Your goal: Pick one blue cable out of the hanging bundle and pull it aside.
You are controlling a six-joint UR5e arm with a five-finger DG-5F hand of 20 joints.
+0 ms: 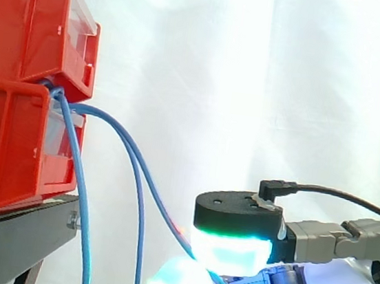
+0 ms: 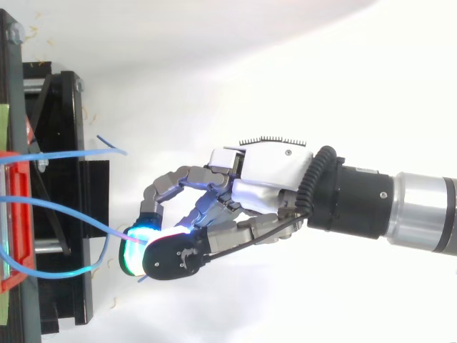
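Three thin blue cables come out from between the two stacked red bins (image 1: pixel 18 86) and hang down. My hand (image 2: pixel 265 180) reaches in from the right, its fingers curled so that the glowing fingertips (image 2: pixel 134 251) pinch one blue cable (image 2: pixel 78 214). In the side view that pinched cable (image 1: pixel 161 206) slants down and right to the hand (image 1: pixel 236 225), away from the others. A second blue cable (image 1: pixel 82 226) and a third blue cable (image 1: pixel 139 240) hang closer to the bins. The cable's stretch inside the pinch is hidden.
The red bins rest on a black stand (image 1: pixel 12 231), which lies along the left edge from above as black stand (image 2: pixel 68 214). A loose blue cable end (image 2: pixel 107 146) points away from the hand. A white curtain (image 1: pixel 267 75) hangs behind.
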